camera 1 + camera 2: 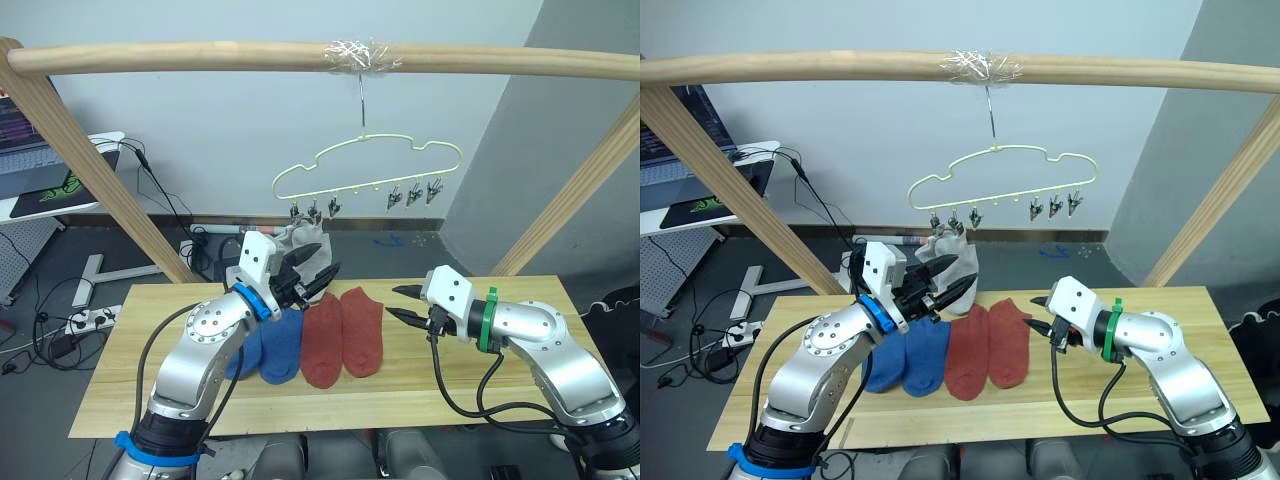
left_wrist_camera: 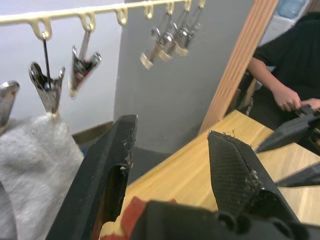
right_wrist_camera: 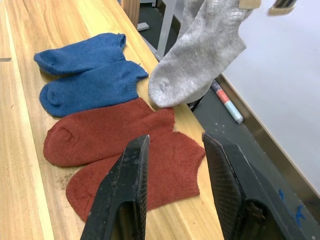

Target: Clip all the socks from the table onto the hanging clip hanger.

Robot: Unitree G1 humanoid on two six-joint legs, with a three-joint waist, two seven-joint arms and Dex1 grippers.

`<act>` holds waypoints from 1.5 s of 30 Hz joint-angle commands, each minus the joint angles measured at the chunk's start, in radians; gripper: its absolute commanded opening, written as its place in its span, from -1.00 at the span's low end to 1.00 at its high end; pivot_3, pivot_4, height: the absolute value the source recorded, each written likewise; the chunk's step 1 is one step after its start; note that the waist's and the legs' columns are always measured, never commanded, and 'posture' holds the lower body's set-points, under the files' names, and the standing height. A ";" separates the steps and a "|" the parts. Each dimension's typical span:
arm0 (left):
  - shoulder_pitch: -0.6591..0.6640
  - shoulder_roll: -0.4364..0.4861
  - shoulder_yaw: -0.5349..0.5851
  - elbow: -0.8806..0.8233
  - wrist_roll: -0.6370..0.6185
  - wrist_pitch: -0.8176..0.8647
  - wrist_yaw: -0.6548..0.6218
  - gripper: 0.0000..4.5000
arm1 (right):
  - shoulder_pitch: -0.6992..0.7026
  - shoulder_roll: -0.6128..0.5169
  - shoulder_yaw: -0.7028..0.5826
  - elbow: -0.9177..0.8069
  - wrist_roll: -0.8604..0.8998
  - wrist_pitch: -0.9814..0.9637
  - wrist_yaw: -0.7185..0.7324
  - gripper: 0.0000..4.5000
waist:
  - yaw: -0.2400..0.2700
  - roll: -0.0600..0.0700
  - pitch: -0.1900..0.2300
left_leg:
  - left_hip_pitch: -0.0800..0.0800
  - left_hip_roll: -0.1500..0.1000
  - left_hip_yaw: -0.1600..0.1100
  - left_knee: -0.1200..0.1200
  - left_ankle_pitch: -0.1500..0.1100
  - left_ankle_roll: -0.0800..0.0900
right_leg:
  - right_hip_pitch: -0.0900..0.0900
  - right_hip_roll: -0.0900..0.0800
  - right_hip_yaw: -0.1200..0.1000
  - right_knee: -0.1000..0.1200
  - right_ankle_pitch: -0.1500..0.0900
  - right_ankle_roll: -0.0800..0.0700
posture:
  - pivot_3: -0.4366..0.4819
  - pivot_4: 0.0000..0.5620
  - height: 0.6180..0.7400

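Grey socks (image 3: 200, 55) clipped on hanger (image 1: 368, 165), 4 on table (image 1: 520, 385)

Wooden pole frame (image 1: 300, 55), perhaps laptop (image 1: 20, 150)

**Even indoor light, soft wrist views**

Bright, diffuse light with faint shadows under the socks (image 3: 107, 130) on the table (image 1: 480, 385). Head views sharp; in the left wrist view, near fingers (image 2: 100, 180) and clips (image 2: 47, 90) blur softly.
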 commanded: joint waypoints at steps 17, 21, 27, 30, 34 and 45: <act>0.026 -0.082 -0.020 -0.001 0.137 -0.091 0.123 0.14 | 0.018 0.005 -0.085 -0.038 0.038 -0.041 -0.035 -0.23 | 0.002 0.000 -0.003 | 0.000 0.000 0.000 0.000 0.000 0.000 | 0.000 0.000 0.000 0.000 0.000 -0.001 | -0.19 -0.59 0.94; -0.002 -0.080 -0.003 0.028 0.141 -0.110 0.122 0.14 | 0.005 0.029 -0.100 -0.016 0.052 -0.080 -0.042 -0.23 | 0.002 0.000 -0.014 | 0.000 0.000 0.000 0.000 0.000 0.000 | 0.000 0.000 0.000 0.000 0.001 -0.001 | -0.17 -0.73 0.94; -0.028 -0.080 0.003 0.058 0.152 -0.141 0.119 0.14 | -0.016 0.046 -0.111 0.027 0.052 -0.138 -0.046 -0.23 | 0.003 -0.001 -0.056 | 0.000 0.000 0.000 0.000 0.000 0.000 | 0.000 0.000 0.000 0.000 0.001 -0.002 | -0.15 -0.84 0.94; -0.022 -0.086 -0.005 0.056 0.159 -0.146 0.123 0.14 | -0.019 0.047 -0.106 0.040 0.046 -0.150 -0.049 -0.23 | 0.003 -0.001 -0.063 | 0.001 -0.001 0.000 0.000 0.000 0.000 | 0.002 0.000 0.000 0.000 0.001 -0.001 | -0.14 -0.85 0.94; -0.007 -0.099 -0.015 0.050 0.172 -0.152 0.134 0.14 | -0.011 0.038 -0.106 0.046 0.042 -0.154 -0.051 -0.23 | 0.003 -0.001 -0.067 | 0.002 -0.001 0.000 0.002 0.000 0.000 | 0.002 0.001 0.000 0.001 0.001 -0.001 | -0.13 -0.85 0.94; 0.012 -0.128 -0.061 0.058 0.221 -0.096 0.163 0.14 | 0.022 -0.022 -0.104 0.041 0.026 -0.119 -0.058 -0.23 | 0.005 0.000 -0.073 | 0.003 -0.001 0.000 0.003 0.000 0.000 | 0.003 0.001 0.001 0.002 0.001 -0.001 | -0.14 -0.75 0.94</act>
